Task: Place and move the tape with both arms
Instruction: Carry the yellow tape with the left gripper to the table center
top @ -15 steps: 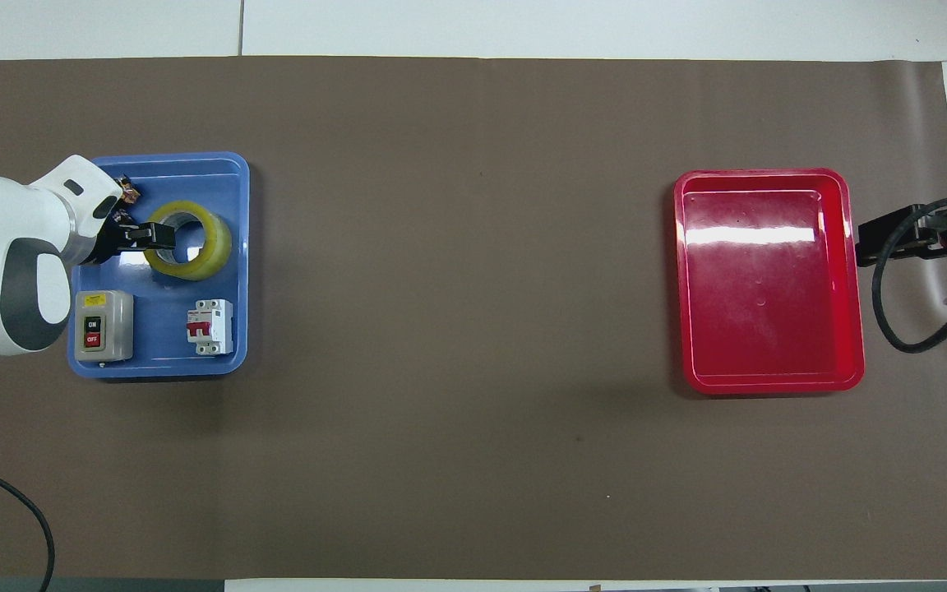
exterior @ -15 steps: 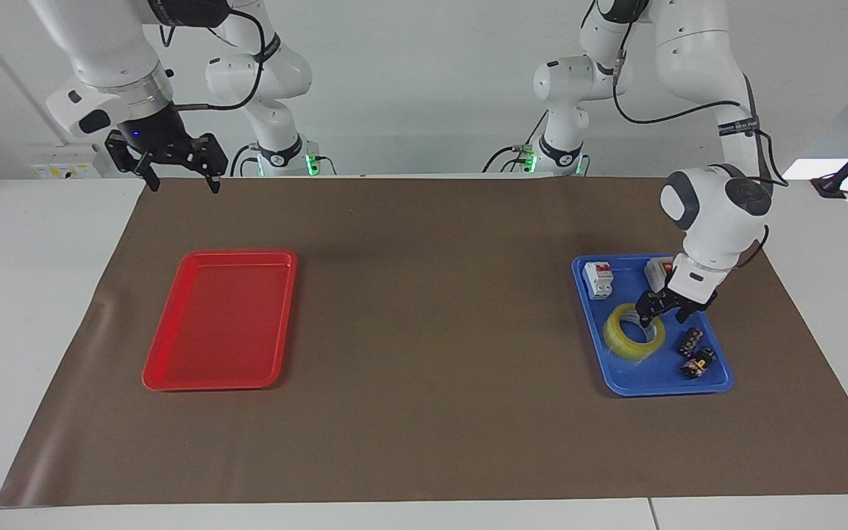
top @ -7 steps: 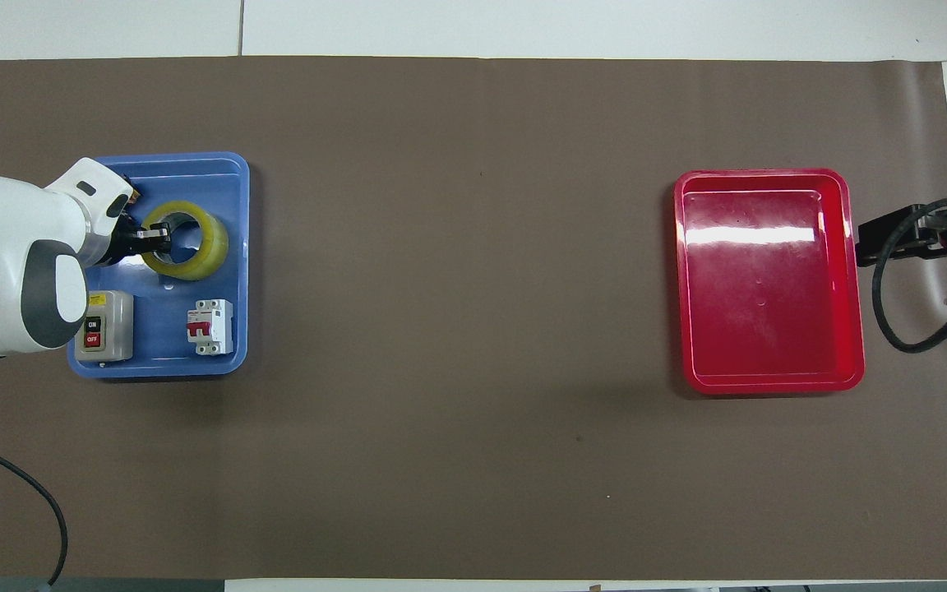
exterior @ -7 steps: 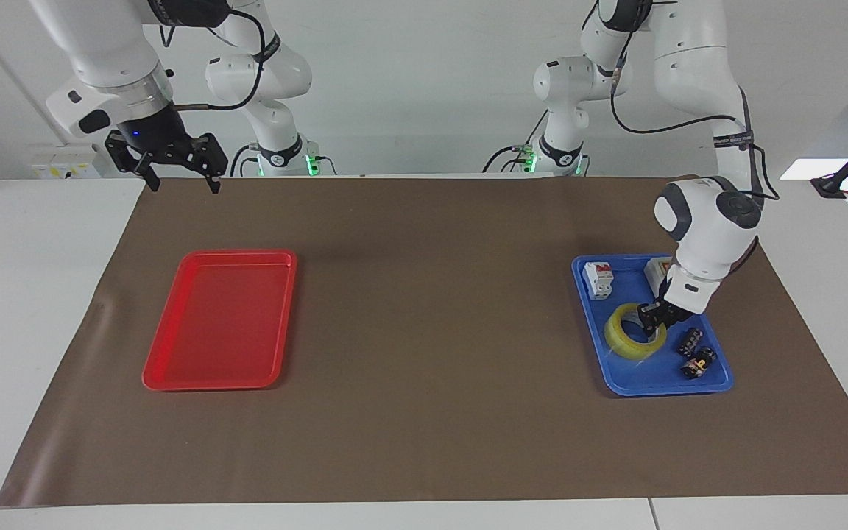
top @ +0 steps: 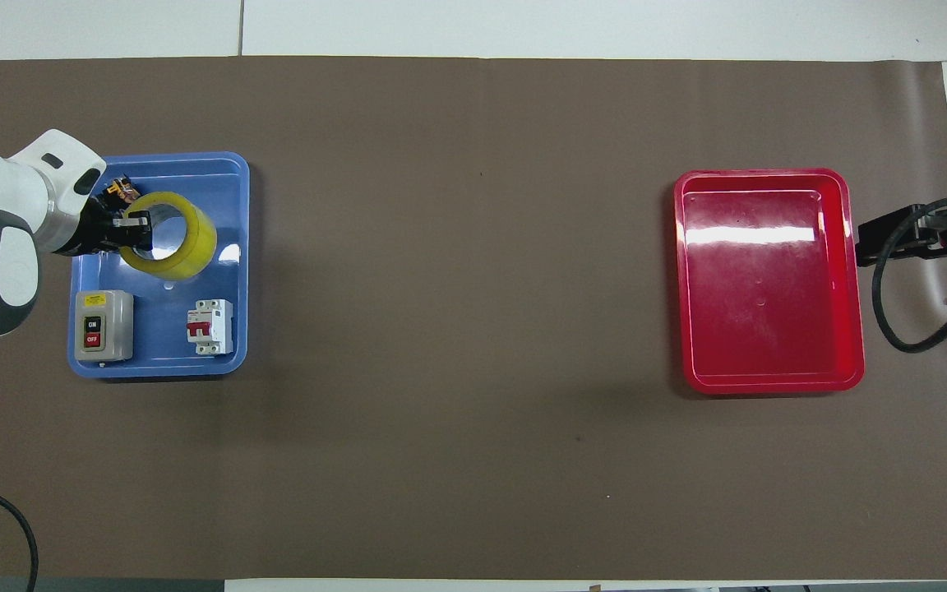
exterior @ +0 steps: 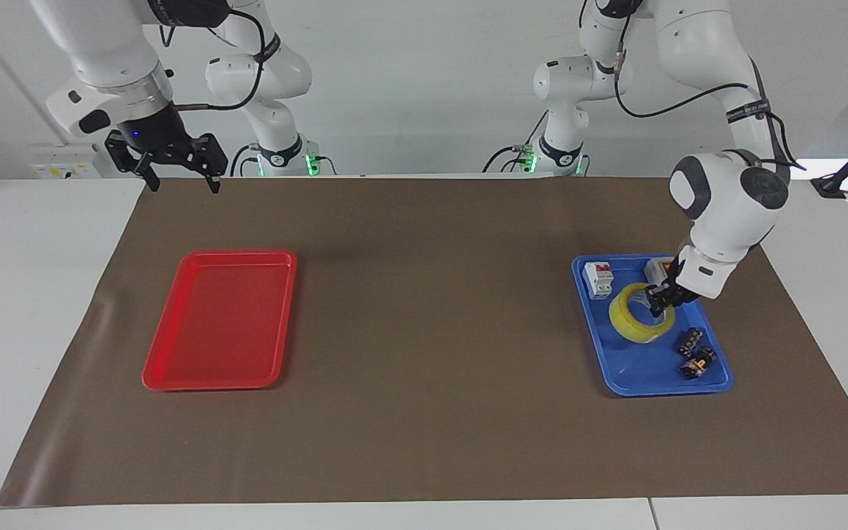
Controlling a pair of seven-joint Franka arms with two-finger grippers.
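the left gripper [exterior: 662,300] pinches the wall of the tape [exterior: 641,313], one finger in the hole and one outside. half a second ago the roll lay flat in the blue tray [exterior: 619,372]; now it hangs tilted over the tray, at about 5 o'clock from the white breaker [exterior: 601,280] and 11 o'clock from the small black parts [exterior: 696,354]. in the overhead view the tape [top: 167,245] sits at 1 o'clock from the grey switch box [top: 103,326]. so the pick-up looks done, and the carry toward the middle of the brown mat [exterior: 431,331] probably comes next. the right gripper [exterior: 177,171] waits with fingers spread, up in the air at 11 o'clock from the empty red tray [exterior: 221,320], unmoved over the last second.
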